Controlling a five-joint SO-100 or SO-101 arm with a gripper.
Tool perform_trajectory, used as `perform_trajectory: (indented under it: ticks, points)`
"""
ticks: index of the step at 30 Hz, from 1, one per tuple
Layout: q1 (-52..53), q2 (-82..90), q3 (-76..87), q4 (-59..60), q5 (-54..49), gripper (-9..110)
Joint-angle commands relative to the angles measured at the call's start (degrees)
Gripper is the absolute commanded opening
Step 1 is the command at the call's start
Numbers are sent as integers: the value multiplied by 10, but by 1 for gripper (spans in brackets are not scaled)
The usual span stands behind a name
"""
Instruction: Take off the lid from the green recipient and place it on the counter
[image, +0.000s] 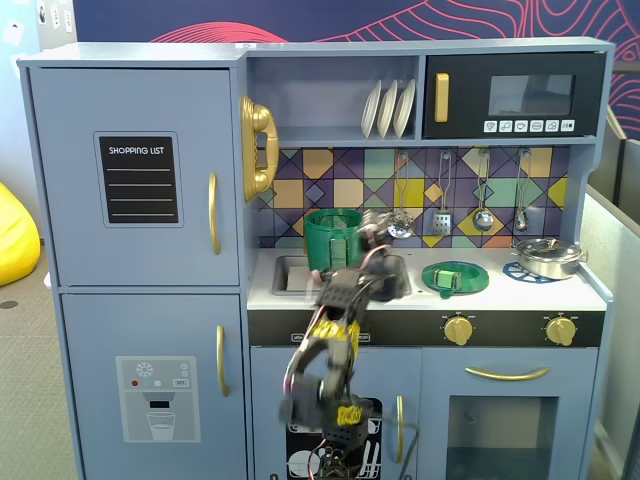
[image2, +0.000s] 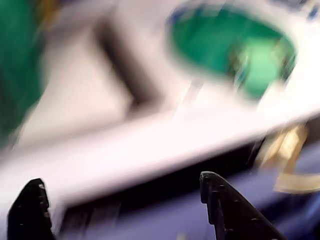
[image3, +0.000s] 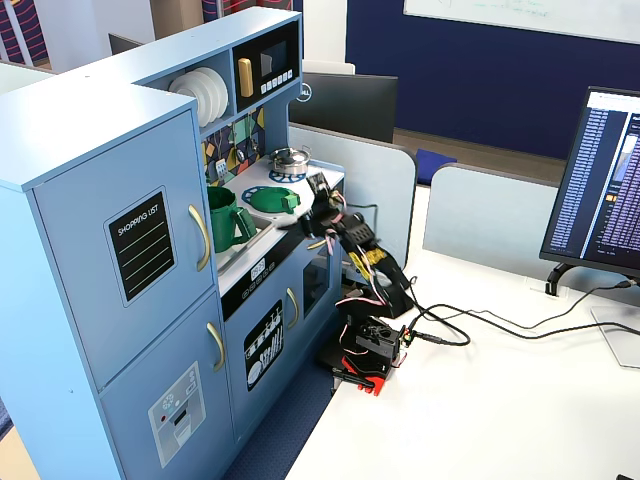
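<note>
Counter (image: 400, 296): lid (image: 455, 278), steel pot (image: 547, 257) beside.

Black arm (image3: 365, 270) with yellow bands, loose red and white cables, red base clamp (image3: 362, 378), black ridged gripper (image2: 125, 200) fingers

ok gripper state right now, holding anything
Gripper: open and empty; the wrist view shows its fingers spread with nothing between them, and the lid lies on the counter.

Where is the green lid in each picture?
A fixed view: the lid lies flat on the white counter, right of the sink.
Wrist view: blurry green disc at upper right.
A fixed view: small, at, left of the gripper.
Shared landmark: the green pot.
</note>
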Motion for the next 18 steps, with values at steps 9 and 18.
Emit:
perform_trajectory:
  ticks: [9, 18]
  points:
    - [-164, 192, 311, 20, 2, 23]
    - [-190, 228, 499, -108, 54, 20]
